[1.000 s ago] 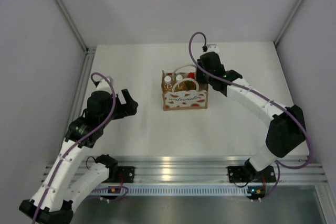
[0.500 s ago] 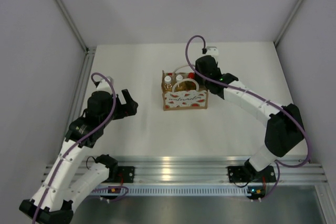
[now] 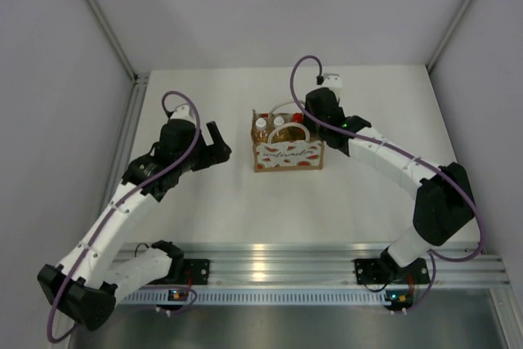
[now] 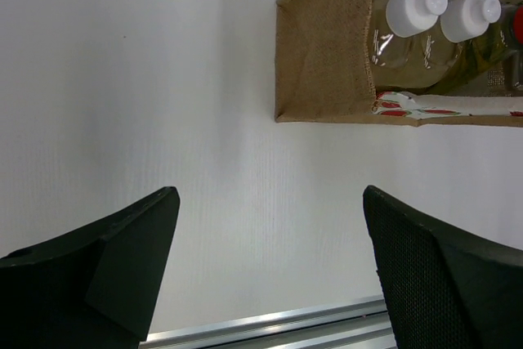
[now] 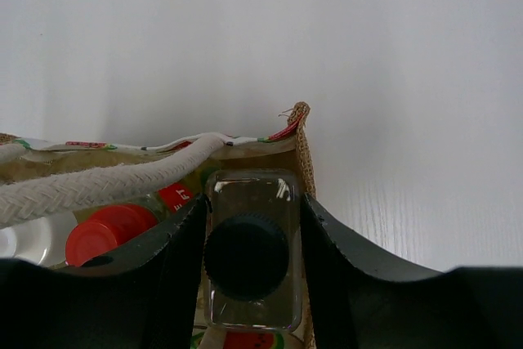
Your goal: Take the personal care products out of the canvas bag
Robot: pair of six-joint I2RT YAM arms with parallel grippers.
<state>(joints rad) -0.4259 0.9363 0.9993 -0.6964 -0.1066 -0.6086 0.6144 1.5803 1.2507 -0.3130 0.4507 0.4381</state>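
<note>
Standing on the white desk (image 3: 204, 96), the canvas bag (image 3: 286, 153) held four upright bottles: two amber bottles (image 4: 413, 10) with white caps at the end nearer the left arm, a red-capped bottle (image 5: 110, 230), and the clear bottle (image 5: 249, 194) at the other end. The right end effector (image 5: 252, 210) was clamped on the clear bottle's sides. The left end effector (image 4: 270, 198) hovered beside the bag, fingers wide apart.

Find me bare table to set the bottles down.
Free: the table in front of the bag, out to the rail; the strip behind it to the back edge. Crowded: left of the bag, open left jaws close by; its right back corner, right jaws on the clear bottle.
</note>
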